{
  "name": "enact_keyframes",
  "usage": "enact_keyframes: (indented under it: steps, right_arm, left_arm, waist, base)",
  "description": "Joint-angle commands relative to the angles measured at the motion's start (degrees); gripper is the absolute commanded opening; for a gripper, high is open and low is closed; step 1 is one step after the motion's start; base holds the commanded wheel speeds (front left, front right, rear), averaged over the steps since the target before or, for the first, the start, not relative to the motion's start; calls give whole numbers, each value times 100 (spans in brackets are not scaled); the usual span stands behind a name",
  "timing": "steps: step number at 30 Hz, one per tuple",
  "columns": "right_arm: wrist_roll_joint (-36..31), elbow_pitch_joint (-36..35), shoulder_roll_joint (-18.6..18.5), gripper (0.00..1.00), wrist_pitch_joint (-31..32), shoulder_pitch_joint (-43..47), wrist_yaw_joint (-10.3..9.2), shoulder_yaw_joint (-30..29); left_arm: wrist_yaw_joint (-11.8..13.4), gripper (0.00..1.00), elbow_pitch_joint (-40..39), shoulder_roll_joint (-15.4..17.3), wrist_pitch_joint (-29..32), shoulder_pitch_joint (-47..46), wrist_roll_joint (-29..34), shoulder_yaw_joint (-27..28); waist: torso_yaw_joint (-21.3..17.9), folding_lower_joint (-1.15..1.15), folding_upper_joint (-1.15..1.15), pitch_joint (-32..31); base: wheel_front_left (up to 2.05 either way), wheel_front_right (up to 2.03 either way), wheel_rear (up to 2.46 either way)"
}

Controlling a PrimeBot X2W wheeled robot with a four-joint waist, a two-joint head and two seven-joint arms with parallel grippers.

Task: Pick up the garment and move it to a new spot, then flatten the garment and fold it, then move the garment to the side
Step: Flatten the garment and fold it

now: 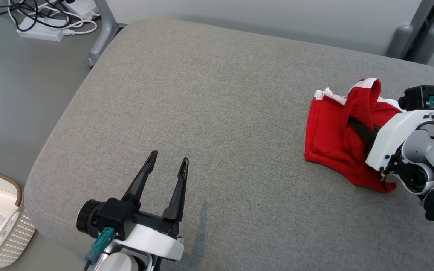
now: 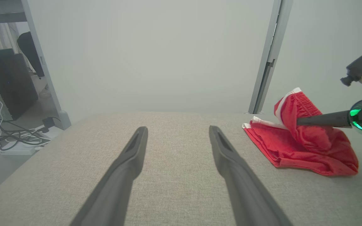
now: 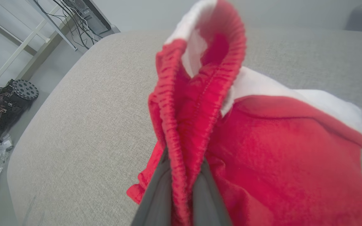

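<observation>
Head view: the right gripper (image 1: 354,124) is clenching the waistband of the red garment (image 1: 326,139), cloth sagging beneath its fingers (image 1: 359,129), while the left gripper (image 1: 168,157) is hovering spread-open, empty, well apart.

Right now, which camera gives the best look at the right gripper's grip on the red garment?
The right wrist view: close up, the right gripper is shut on the garment at its ribbed waistband. The head view shows it half buried in red folds. The left wrist view shows it from the side, pinching a raised fold.
</observation>
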Motion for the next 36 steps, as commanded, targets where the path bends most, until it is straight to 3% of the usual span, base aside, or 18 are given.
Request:
enact_keyframes:
  steps: [1, 14, 15, 16, 17, 36]
  right_arm:
    - [61, 46, 30, 0, -53, -86, -3, 33]
    - [406, 359, 123, 0, -259, -153, -3, 168]
    - [452, 424, 134, 23, -271, -155, -3, 139]
    - [480, 471, 152, 92, -299, -172, -3, 134]
    - [509, 505, 176, 100, -327, -182, -3, 126]
    - [725, 225, 630, 100, -512, 16, -3, 537]
  left_arm:
    - [46, 100, -11, 19, -19, -82, -33, -17]
    - [114, 100, 3, 19, -19, -125, -128, -158]
    - [117, 100, 7, 19, -19, -129, -130, -168]
    - [120, 100, 11, 19, -19, -132, -134, -178]
    - [117, 100, 14, 19, -19, -132, -137, -184]
    - [60, 100, 106, 19, -19, -66, -10, -47]
  waist:
    - [60, 0, 0, 31]
    - [339, 0, 0, 145]
    - [350, 0, 0, 146]
    - [359, 0, 0, 146]
    - [370, 0, 0, 144]
    - [298, 0, 0, -53]
  base:
    - [0, 0, 0]
    - [0, 0, 0]
    - [0, 0, 0]
    - [0, 0, 0]
    - [0, 0, 0]
    - [0, 0, 0]
